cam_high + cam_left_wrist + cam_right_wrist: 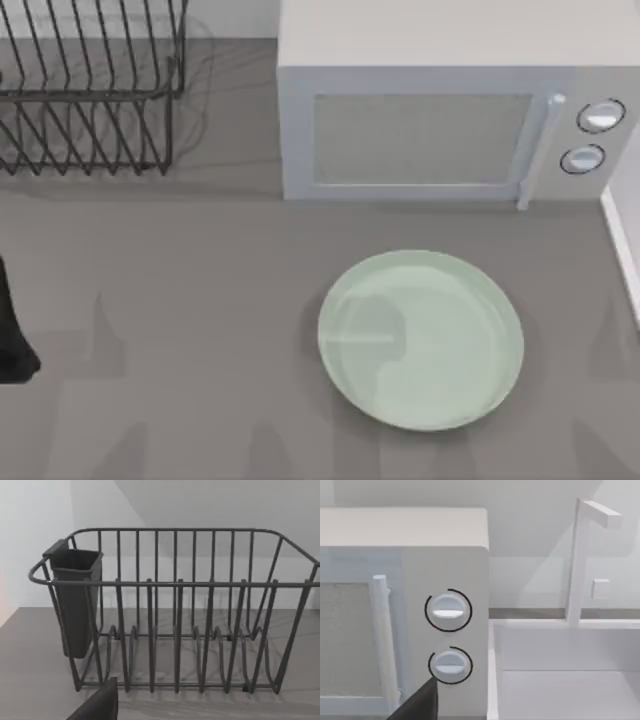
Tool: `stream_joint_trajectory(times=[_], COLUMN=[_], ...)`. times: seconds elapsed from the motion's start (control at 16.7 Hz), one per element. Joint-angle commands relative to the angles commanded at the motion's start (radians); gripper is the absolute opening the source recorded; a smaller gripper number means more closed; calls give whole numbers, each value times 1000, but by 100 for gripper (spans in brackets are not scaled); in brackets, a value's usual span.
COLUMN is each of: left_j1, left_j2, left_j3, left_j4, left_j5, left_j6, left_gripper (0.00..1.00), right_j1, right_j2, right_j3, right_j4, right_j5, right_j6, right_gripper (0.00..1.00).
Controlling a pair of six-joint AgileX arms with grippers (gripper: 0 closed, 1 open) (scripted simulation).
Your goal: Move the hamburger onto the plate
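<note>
The pale mint-green plate point(421, 340) lies flat on the grey table, in front of the microwave point(440, 130), and nothing rests on it. The microwave's door is closed. The hamburger is out of view. My left arm point(12, 335) is parked at the table's left edge, and a dark part of its gripper point(97, 705) points toward the wire dish rack point(175, 610). A dark part of my right gripper point(417, 704) faces the microwave's two round knobs point(448, 611), well away from the plate.
A dark wire dish rack point(90, 90) with a dark cutlery cup point(75, 600) stands at the back left. A white sink basin point(565, 680) with a white faucet point(580, 555) lies to the right of the microwave. The microwave has a vertical door handle point(535, 150).
</note>
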Motion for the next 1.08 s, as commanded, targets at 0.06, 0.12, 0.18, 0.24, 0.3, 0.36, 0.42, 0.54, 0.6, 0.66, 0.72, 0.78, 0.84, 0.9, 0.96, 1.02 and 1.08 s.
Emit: stream_joint_trajectory(times=[0.06,0.12,0.18,0.24,0.3,0.36,0.42,0.54,0.6,0.66,0.72,0.78,0.84,0.9,0.96,1.02,1.08], left_j1=[0,0,0,0,0,0,0,0,0,0,0,0,0,0,0,0,0], left_j2=[0,0,0,0,0,0,0,0,0,0,0,0,0,0,0,0,0], left_j3=[0,0,0,0,0,0,0,0,0,0,0,0,0,0,0,0,0], left_j4=[0,0,0,0,0,0,0,0,0,0,0,0,0,0,0,0,0], left_j5=[0,0,0,0,0,0,0,0,0,0,0,0,0,0,0,0,0], left_j6=[0,0,0,0,0,0,0,0,0,0,0,0,0,0,0,0,0], left_gripper=[100,100,100,100,100,100,100,100,100,100,100,100,100,100,100,100,100], right_j1=[0,0,-4,-11,-21,-32,-46,-79,-97,-117,-137,-157,-178,-199,-219,-239,-258], right_j2=[0,1,11,32,63,105,156,287,364,448,538,629,722,814,903,986,1063], right_j3=[0,1,9,25,49,78,112,192,235,279,324,369,414,458,501,544,586], right_j4=[0,-1,-9,-26,-51,-82,-119,-209,-260,-316,-374,-434,-494,-553,-612,-668,-720], right_j5=[0,0,0,1,1,1,1,0,-1,-2,-2,-2,-2,-2,-2,-2,-2], right_j6=[0,-1,-12,-33,-65,-107,-160,-296,-378,-469,-565,-665,-765,-864,-959,-1048,-1133], right_gripper=[100,100,100,100,100,100,100,100,100,100,100,100,100,100,100,100,100])
